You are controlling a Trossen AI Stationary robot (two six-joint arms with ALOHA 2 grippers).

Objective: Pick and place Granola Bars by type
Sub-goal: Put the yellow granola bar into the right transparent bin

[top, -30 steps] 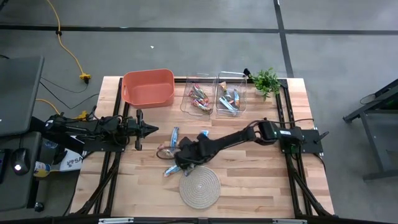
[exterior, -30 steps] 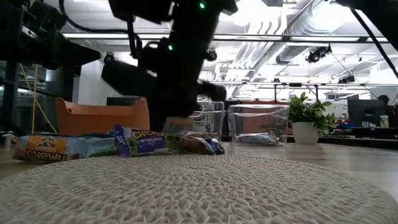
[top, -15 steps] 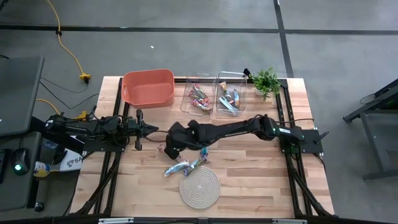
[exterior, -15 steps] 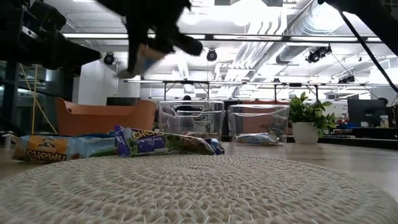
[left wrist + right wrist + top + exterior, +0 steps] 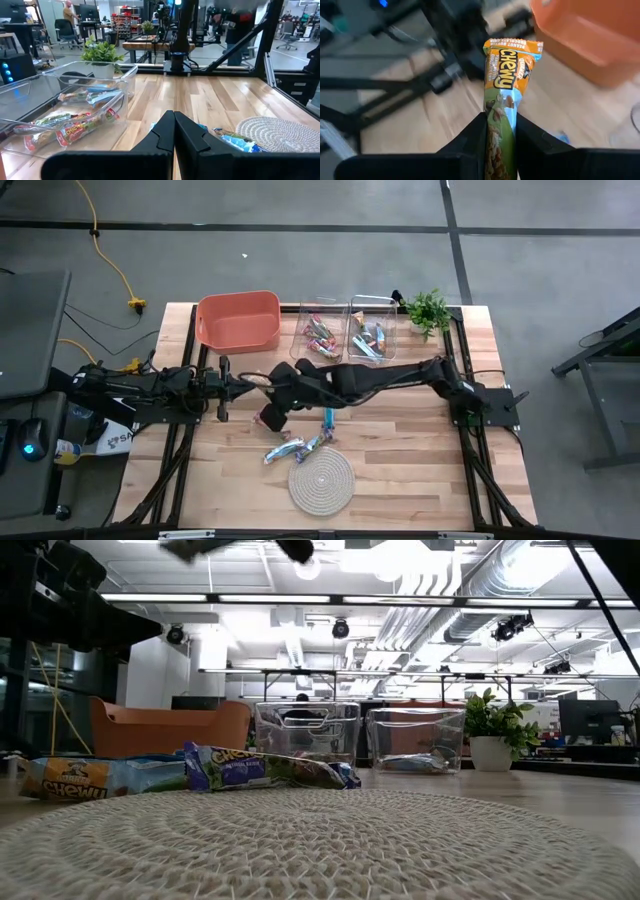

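The right gripper (image 5: 500, 131) pinches a green-and-orange granola bar (image 5: 504, 95) between its fingers (label reading "Chewy"), raised above the table (image 5: 400, 450) near the orange bin (image 5: 238, 320). The left gripper (image 5: 174, 131) waits at the table's left side, fingers pressed together and empty.

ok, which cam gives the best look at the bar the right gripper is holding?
Right wrist view: the green-and-orange Chewy bar fills the frame, pinched between the right gripper's fingers, label readable. In the high view the right gripper sits near the table's middle, but the bar can't be made out. The low and left wrist views don't show it.
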